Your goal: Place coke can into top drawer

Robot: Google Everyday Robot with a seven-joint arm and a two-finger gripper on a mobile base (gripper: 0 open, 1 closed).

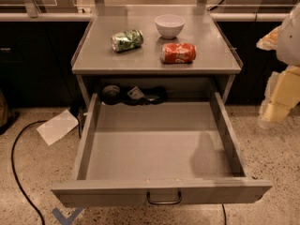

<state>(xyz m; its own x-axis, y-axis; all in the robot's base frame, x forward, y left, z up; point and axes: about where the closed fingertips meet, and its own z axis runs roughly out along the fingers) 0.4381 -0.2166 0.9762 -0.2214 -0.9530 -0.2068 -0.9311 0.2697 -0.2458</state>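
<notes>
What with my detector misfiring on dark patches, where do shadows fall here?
Camera view: a soft shadow darkens the right of the top drawer floor; the coke can on the table is evenly lit; the gripper sits pale at the right edge.

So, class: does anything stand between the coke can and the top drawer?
Nothing visible does. The coke can lies on its side on the tabletop, above and behind the open top drawer, which holds dark items at the back. The tool hangs at the right, off the tabletop.

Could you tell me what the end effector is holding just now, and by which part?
Nothing that I can see. The end effector hangs at the right edge, clear of the table, where the coke can lies on its side, untouched.
</notes>
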